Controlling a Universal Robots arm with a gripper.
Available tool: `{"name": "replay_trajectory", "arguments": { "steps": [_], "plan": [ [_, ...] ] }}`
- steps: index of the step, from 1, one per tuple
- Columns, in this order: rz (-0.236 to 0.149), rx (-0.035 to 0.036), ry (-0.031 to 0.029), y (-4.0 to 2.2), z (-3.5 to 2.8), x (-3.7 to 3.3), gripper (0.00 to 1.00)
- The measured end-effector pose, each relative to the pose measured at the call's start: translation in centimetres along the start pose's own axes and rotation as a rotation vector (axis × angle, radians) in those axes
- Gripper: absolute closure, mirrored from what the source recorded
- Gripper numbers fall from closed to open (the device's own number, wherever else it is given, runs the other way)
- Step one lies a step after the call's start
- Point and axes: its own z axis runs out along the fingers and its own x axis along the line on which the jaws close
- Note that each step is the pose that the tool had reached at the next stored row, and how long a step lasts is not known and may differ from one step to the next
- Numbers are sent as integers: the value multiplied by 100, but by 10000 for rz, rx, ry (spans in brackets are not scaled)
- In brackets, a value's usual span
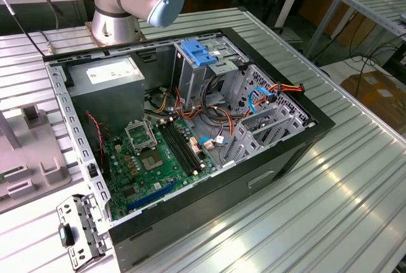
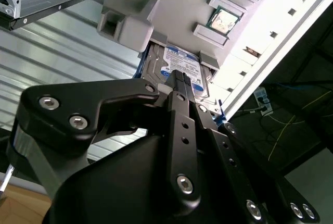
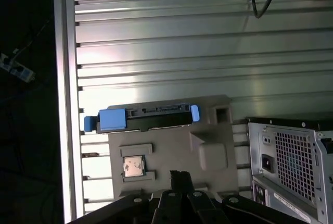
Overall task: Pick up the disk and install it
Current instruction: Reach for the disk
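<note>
The black metal claw (image 2: 176, 78) hangs right over the disk (image 2: 183, 67), a flat rectangular hard drive with a dark metal body, a white and blue label and blue plastic side rails. The disk sits tucked into a slot of a pale grey plastic holder (image 2: 156, 0) on the ribbed aluminium tabletop (image 1: 342, 184).

At the exterior view's left, where the holder lies, the main risk is probably a shallow or off-centre grip. The disk looks snug in its slot, so a skewed pull could cock it and jam it, or drag the light holder up with it. The small square processor chip (image 2: 223, 20) seated in the same holder could be knocked if the claw strays.

Further right stands the open black tower computer case (image 1: 209, 209). A disk that slips there would likely land on the green motherboard (image 1: 158, 159). The tall metal cage (image 1: 190, 82) with its blue plastic latch (image 1: 198, 53) leaves little room for a tilted disk. Right of the cage, the loose orange, red and blue cables (image 1: 282, 89) could snag a rail.

In the second wrist view the tip of the claw overlaps the disk's label. It does not touch the disk but hovers well above it, and the claw is closed. The disk rests wholly in the holder, so nothing appears lifted yet.
</note>
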Motion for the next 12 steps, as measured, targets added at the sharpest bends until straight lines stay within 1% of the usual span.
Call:
{"name": "replay_trajectory", "arguments": {
  "steps": [6, 9, 12],
  "plan": [
    [1, 0, 0, 74, 27, 12, 89],
    [0, 0, -1, 125, 52, 20, 89],
    [0, -1, -1, 162, 76, 27, 89]
  ]
}}
